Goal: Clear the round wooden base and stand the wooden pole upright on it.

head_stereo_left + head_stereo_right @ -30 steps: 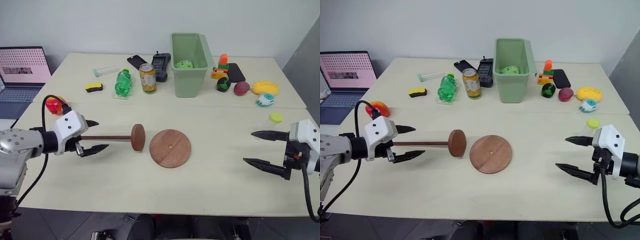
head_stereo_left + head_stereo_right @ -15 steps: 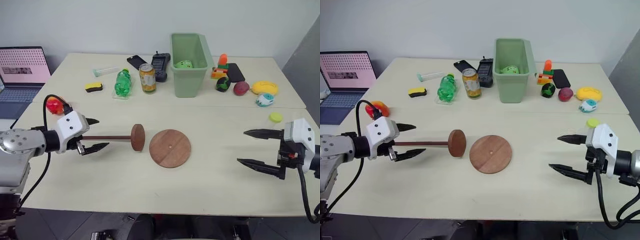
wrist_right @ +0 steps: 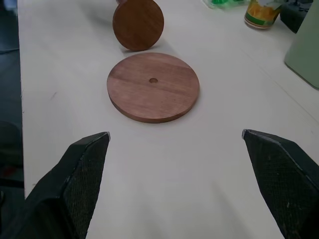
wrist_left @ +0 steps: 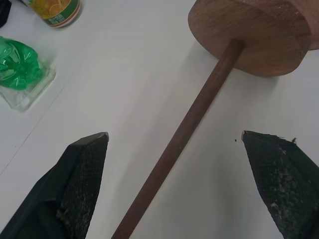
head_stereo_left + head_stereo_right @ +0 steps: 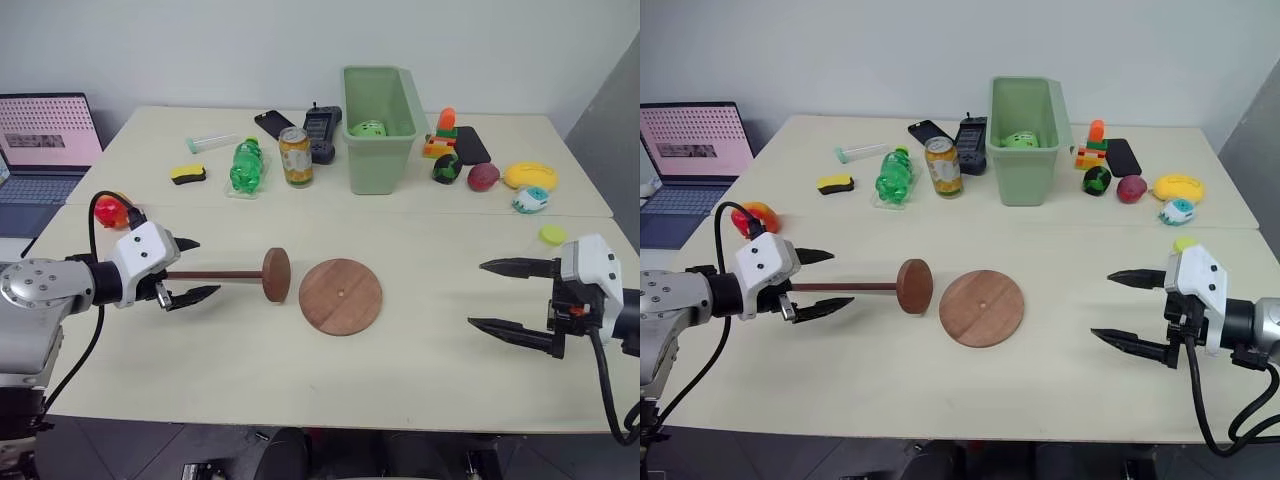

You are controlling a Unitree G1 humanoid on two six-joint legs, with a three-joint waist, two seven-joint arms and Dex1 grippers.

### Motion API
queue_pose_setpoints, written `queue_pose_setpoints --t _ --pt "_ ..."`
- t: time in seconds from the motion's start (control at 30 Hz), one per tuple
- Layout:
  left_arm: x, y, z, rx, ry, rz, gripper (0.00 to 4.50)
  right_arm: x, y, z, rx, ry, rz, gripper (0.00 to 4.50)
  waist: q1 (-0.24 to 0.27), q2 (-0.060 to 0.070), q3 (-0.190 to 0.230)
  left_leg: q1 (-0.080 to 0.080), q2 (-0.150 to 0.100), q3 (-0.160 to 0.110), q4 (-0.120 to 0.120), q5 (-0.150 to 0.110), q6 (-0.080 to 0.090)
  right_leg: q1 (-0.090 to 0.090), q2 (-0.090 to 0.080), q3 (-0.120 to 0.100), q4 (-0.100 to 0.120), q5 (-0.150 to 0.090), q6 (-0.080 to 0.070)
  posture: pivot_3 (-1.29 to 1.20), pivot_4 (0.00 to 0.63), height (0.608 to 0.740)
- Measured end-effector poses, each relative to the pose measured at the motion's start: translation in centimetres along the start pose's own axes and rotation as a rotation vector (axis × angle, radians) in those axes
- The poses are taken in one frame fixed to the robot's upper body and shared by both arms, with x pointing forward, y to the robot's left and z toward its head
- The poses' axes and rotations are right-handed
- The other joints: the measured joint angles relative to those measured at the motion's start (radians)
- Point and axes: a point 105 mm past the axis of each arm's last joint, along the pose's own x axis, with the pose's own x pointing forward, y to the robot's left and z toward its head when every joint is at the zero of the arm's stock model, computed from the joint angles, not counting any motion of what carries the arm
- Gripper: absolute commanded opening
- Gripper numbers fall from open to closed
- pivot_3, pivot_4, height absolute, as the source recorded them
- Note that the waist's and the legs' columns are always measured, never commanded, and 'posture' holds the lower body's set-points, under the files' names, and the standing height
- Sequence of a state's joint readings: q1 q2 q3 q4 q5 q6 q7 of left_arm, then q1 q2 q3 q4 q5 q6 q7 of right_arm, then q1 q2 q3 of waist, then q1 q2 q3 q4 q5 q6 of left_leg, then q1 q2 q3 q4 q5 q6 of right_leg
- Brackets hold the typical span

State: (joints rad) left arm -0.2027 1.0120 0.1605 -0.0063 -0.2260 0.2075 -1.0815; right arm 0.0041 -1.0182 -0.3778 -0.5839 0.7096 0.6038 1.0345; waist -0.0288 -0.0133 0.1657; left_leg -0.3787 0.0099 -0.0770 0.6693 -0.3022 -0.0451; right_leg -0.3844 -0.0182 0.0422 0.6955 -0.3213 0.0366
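Worktop: pale cream worktop [image 5: 420, 380] against a plain white wall, with clutter along its far side — we leave that alone.
Base: we find the flat round reddish-brown wooden base [image 5: 340, 296] lying at the middle of the near worktop, its small centre hole showing and nothing on top of it, so clearing looks done.
Pole: the thin dark-brown wooden pole [image 5: 215, 274] lies on its side just beside the base, on the robot's left; its long axis runs left to right, the fixed disc end toward the base and the bare end toward the left tool.
Left tool: the left tool [image 5: 188, 270] is released, fingers spread wide on either side of the pole's bare end, not touching it as far as we can tell.
Right tool: the right tool [image 5: 500, 295] is also released and empty — well apart from the base, aimed toward it.
Nearer arm: left, by far.
Left arm pose: low over the worktop, pointing along the pole toward the base.
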Motion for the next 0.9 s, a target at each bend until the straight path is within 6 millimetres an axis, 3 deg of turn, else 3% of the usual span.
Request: queue_pose_setpoints --t 0.37,0.9 --pt "2.6 -0.2 2.5 0.231 0.077 -0.214 4.48 4.2 2.1 4.6 -0.019 0.021 0.172 4.48 0.002 0.000 0.000 -0.004 -0.001 0.000 0.004 0.000 0.000 -0.001 0.001 -0.003 0.000 0.000 0.000 0.00 0.150 0.740" --pt "6.6 0.9 0.4 0.359 0.318 -0.398 4.48 6.3 3.8 5.0 0.059 0.039 0.259 4.48 -0.001 0.000 0.000 -0.008 -0.001 -0.003 0.008 -0.001 0.001 -0.004 0.002 -0.002 0.002 0.000 0.000 0.00 0.150 0.740"
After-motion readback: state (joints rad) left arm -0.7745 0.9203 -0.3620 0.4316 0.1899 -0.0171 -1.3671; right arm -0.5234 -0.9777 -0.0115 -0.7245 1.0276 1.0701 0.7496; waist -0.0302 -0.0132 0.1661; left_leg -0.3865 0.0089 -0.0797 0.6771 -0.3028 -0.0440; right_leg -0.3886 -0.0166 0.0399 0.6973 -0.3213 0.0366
